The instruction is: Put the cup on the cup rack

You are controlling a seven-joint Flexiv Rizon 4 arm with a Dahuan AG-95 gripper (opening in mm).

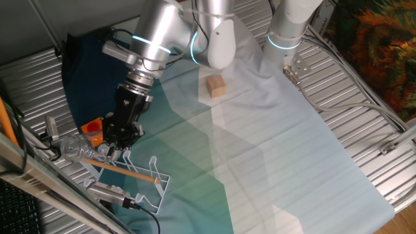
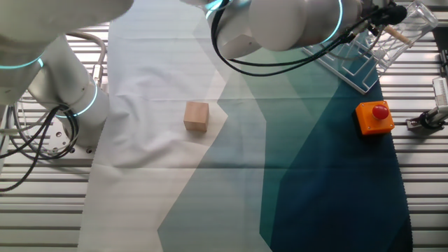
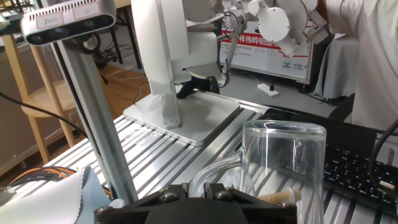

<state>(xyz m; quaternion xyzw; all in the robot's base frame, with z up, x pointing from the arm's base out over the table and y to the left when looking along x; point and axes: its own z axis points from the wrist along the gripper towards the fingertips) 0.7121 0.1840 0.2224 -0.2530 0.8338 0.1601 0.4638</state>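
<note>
Standing by the table, I count one clear plastic cup (image 3: 283, 163), empty and upended over the white wire cup rack (image 1: 140, 174) with its wooden rod, at 7 o'clock. One gripper (image 1: 119, 144) hangs there, finger spread indiscernible. One orange block (image 2: 374, 117) and one tan cube (image 2: 197, 116) sit on the cloth.

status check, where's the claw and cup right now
Claw low over the rack, grip not visible. Cup upside down at the prongs, apparently on one. Orange button box beside it, apart.
</note>
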